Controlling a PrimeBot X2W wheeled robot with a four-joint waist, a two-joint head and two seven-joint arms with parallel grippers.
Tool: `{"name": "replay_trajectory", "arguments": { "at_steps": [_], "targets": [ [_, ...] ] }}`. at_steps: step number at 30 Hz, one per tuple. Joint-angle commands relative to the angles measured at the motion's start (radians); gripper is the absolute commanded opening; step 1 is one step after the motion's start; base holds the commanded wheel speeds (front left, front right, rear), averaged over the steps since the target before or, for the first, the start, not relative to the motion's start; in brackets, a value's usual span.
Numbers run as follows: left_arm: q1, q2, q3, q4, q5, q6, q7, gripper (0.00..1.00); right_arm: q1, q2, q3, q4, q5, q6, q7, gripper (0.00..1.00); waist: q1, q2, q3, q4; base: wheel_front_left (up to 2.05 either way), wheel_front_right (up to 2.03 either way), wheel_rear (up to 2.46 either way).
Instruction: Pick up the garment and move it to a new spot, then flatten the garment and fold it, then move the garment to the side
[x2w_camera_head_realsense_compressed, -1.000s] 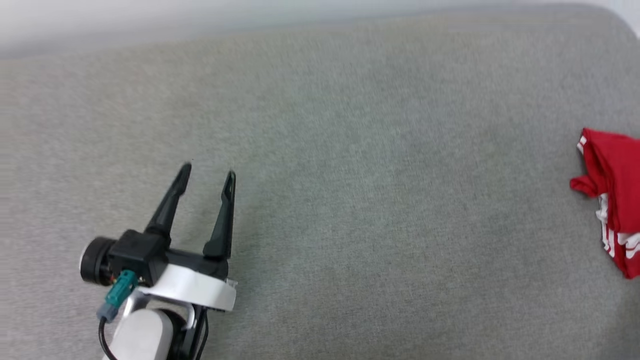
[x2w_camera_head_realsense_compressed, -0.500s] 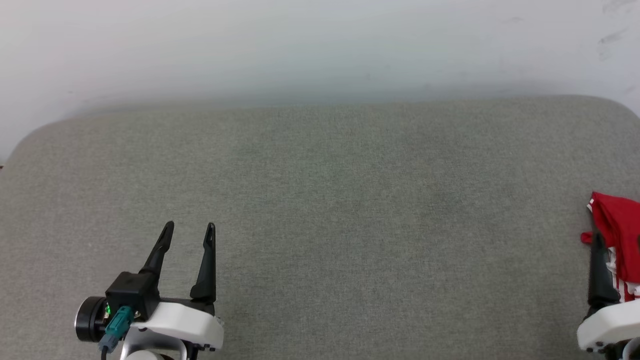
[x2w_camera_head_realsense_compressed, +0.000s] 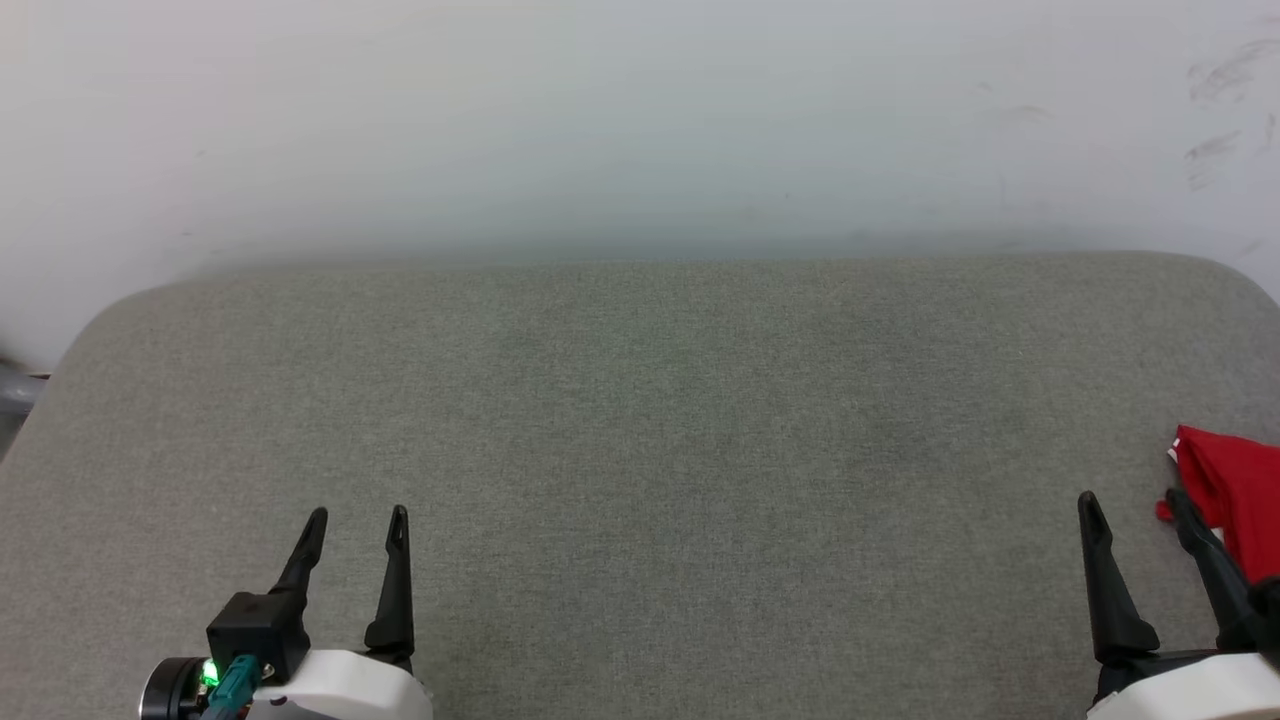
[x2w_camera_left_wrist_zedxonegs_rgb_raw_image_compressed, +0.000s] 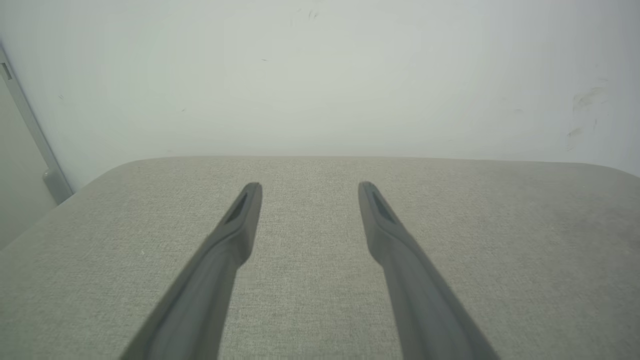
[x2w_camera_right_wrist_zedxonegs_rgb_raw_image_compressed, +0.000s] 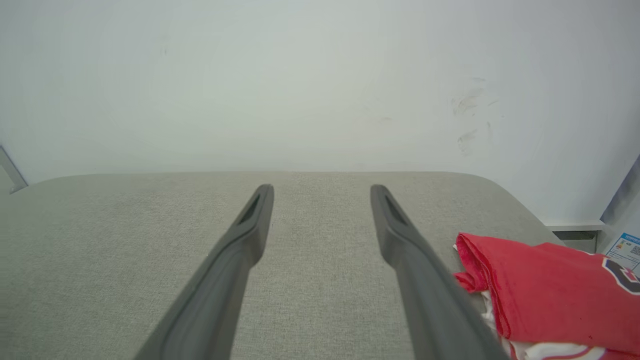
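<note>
The red garment (x2w_camera_head_realsense_compressed: 1235, 490) lies bunched at the far right edge of the grey padded surface, partly cut off by the head view. From the right wrist the garment (x2w_camera_right_wrist_zedxonegs_rgb_raw_image_compressed: 545, 290) is a folded red heap with white cloth under it and a black letter at its right end. My right gripper (x2w_camera_head_realsense_compressed: 1135, 505) stands open just left of the garment, its right finger reaching the cloth's near left edge. Seen from its own wrist, the right gripper (x2w_camera_right_wrist_zedxonegs_rgb_raw_image_compressed: 322, 190) holds nothing. My left gripper (x2w_camera_head_realsense_compressed: 355, 518) is open and empty at the lower left, far from the garment, and its own view shows the left gripper (x2w_camera_left_wrist_zedxonegs_rgb_raw_image_compressed: 305, 186) over bare surface.
The grey padded surface (x2w_camera_head_realsense_compressed: 640, 420) has rounded far corners and ends at a pale wall (x2w_camera_head_realsense_compressed: 640, 120). A grey upright post (x2w_camera_left_wrist_zedxonegs_rgb_raw_image_compressed: 30, 135) stands beyond its left end. Past its right end are a ledge and a printed label (x2w_camera_right_wrist_zedxonegs_rgb_raw_image_compressed: 625, 247).
The head camera has tilted up, so the wall now takes the top of the view. The right gripper has come into view beside the garment. The left gripper stays open.
</note>
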Motion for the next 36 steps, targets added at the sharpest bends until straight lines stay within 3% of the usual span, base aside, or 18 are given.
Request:
{"name": "replay_trajectory", "arguments": {
  "at_steps": [1, 24, 25, 28, 36],
  "targets": [
    [0.011, -0.006, 0.002, 0.004, 0.007, -0.004, -0.004, 1.0, 0.016, 0.002, 0.005, -0.014, 0.007, -0.001, 0.007, 1.0, 0.0002, -0.0001, -0.002, 0.0, 0.0, 0.0, 0.0],
    [-0.014, -0.032, 0.026, 0.037, 0.02, -0.046, -0.004, 1.0, 0.008, 0.003, 0.024, -0.011, 0.027, -0.001, 0.023, 1.0, 0.0002, -0.0001, -0.007, 0.005, 0.0, 0.0, 0.0],
    [-0.003, -0.029, 0.024, 0.035, 0.022, -0.045, 0.0, 0.0, 0.017, 0.0, 0.024, -0.011, 0.024, 0.0, 0.024, 0.0, 0.0002, -0.0001, -0.007, 0.005, 0.0, 0.0, 0.0],
    [0.006, -0.035, 0.023, 0.056, 0.008, -0.046, 0.009, 0.0, 0.023, 0.001, 0.03, 0.012, 0.037, 0.0, 0.021, 0.0, 0.0002, -0.0001, -0.007, 0.005, 0.0, 0.0, 0.0],
    [-0.01, -0.051, 0.054, 0.064, -0.138, -0.065, 0.052, 0.0, -0.011, -0.006, 0.038, 0.063, 0.208, 0.0, 0.021, 0.0, 0.0002, -0.0001, -0.005, 0.005, 0.0, 0.0, 0.0]
  ]
}}
